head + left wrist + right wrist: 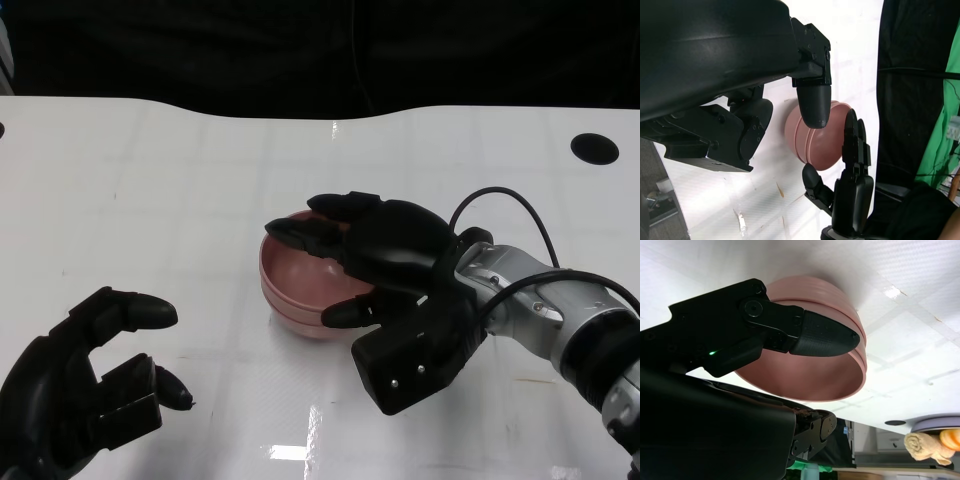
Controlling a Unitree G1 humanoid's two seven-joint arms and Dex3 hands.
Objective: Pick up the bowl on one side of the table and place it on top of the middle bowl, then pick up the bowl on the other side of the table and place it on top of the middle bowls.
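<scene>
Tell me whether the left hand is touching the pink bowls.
No: the left hand sits open on the table, apart from the pink bowls.

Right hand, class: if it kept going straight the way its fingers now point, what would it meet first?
The right hand points across the pink stacked bowls, its fingers already at the rim. It would likely meet the top bowl first, though depth is unclear.

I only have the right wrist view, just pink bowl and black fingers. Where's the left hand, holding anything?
Observer: Head view: the left hand is at the near left, fingers apart, empty, clear of the pink bowl stack.
Operator: Any bowl left at the sides?
Observer: None in the head view; only that stack on the white table.
Operator: Is the right hand gripping?
Observer: The right hand arches over the stack, fingers at its far rim; grip unconfirmed.
</scene>
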